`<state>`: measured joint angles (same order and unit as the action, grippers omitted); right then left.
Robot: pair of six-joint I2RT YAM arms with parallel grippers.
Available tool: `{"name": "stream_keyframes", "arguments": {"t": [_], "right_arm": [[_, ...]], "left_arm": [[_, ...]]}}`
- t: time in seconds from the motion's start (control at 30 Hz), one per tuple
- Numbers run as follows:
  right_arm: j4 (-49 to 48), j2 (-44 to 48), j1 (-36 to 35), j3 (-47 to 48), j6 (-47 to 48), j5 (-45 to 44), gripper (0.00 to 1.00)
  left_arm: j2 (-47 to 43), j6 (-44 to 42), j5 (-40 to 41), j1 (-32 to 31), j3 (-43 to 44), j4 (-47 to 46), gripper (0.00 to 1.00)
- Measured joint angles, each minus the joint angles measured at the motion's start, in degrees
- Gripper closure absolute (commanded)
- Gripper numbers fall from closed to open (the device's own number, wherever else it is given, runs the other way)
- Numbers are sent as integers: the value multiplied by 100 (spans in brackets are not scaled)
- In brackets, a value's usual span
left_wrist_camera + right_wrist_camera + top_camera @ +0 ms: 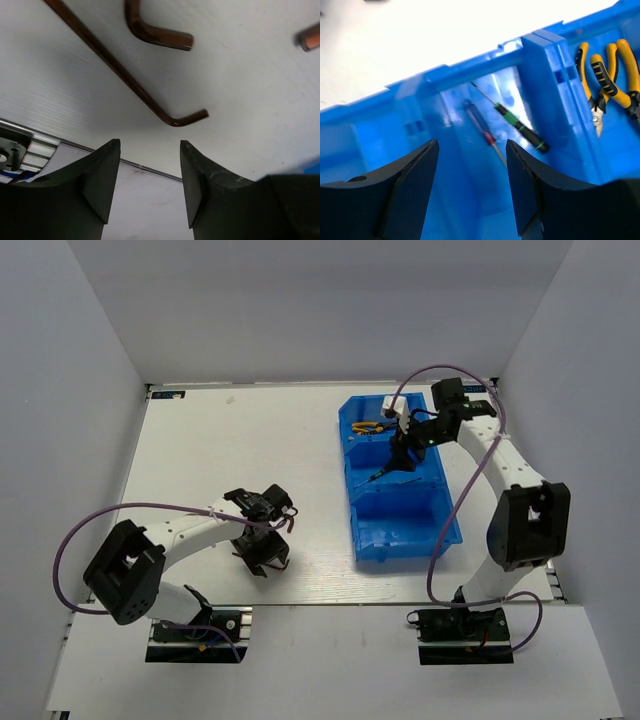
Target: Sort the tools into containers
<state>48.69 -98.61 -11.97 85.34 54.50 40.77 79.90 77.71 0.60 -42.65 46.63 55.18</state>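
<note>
WORKBENCH, FROM ABOVE: We see 2 robot arms over a white table (220,440), where 3 bright blue bins (400,525) stand joined in a row right of centre. One label we can find, a small sticker (168,395) at the table's far left corner, is too small to read.

The far bin holds the yellow-and-black-handled pliers (368,427). In the right wrist view the pliers (607,80) lie beyond a blue divider wall (545,65). On the near side of that wall, in the middle bin, 2 slim drivers lie side by side but not touching: a green-and-black screwdriver (520,126) and a blue-and-red screwdriver (479,122), both angled across the floor.

The right gripper (400,458) hangs over that middle bin. Its own camera shows the right gripper (472,190) with fingers spread wide and nothing between them.

The left gripper (262,538) sits low over the table, well apart from the bins and near the front edge. Seen from its wrist, the left gripper (150,185) also has its fingers apart and holds nothing. Just ahead of it on the bare table lie a long thin L-shaped hex key (120,75), a thicker bent hex key (155,34) beyond it, and the blunt end of a third piece (310,37) at the frame's edge, which we cannot identify. Purple cables (440,367) loop from each arm.
</note>
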Motion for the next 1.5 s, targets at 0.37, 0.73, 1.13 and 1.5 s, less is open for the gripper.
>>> {"name": "stream_keyframes", "arguments": {"t": [0.37,0.73,1.13,1.5], "right_arm": [[-365,1561,262,-1598,-796,876,38],[-323,2020,789,-1875,-992,1303,38],[-297,2068,1115,-1875,-1268,1698,38],[-175,2068,1318,-1875,-1296,1836,38]], "left_arm": [[560,643,750,39,-11,87,43],[446,876,741,92,-389,-682,77],[42,1224,461,-20,-811,-1478,100],[-138,957,1832,-605,258,-136,100]]}}
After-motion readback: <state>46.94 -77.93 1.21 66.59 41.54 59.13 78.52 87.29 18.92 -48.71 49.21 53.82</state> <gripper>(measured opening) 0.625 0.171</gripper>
